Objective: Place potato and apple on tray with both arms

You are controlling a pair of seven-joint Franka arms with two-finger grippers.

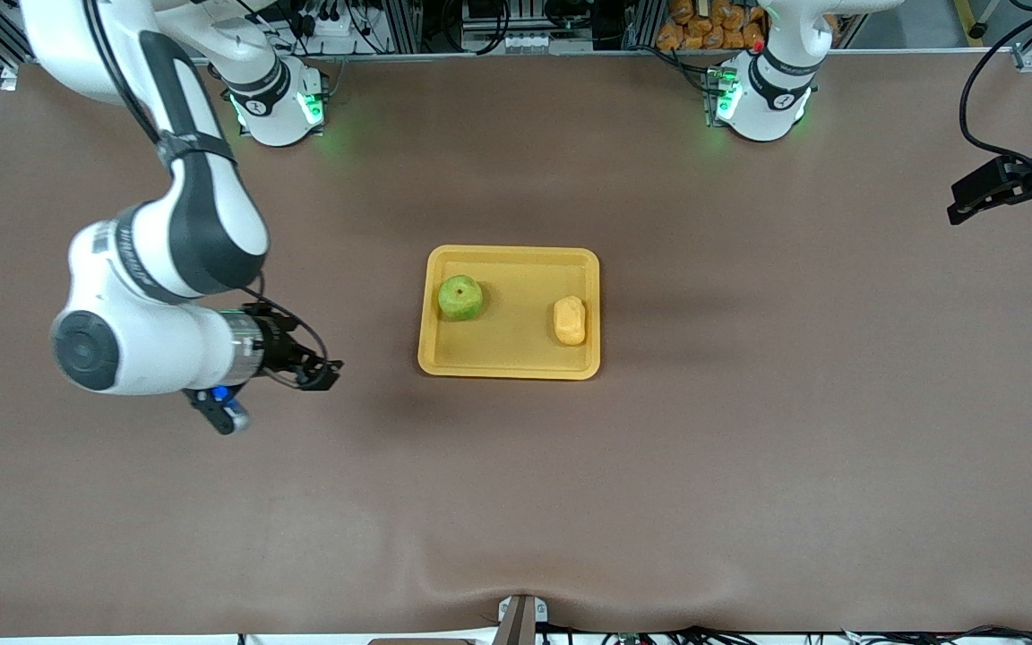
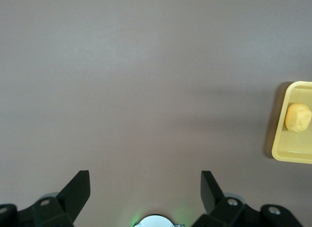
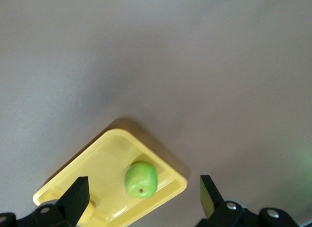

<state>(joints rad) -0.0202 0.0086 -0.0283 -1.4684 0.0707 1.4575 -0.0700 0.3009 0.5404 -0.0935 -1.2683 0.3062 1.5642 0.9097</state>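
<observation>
Shallow yellow plastic tray (image 1: 509, 367) holds round green apple (image 1: 460, 297) and bumpy oblong potato (image 1: 569, 321), apart. Right gripper (image 1: 323, 371) and left gripper (image 1: 964, 208) hover off-tray over the table, both spread, empty.

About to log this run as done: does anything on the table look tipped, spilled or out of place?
Nothing stands out. The apple and potato both sit inside the tray, apart from each other, and the tray lies flat. The left pincer and right pincer are open, empty and clear of the tray.
</observation>
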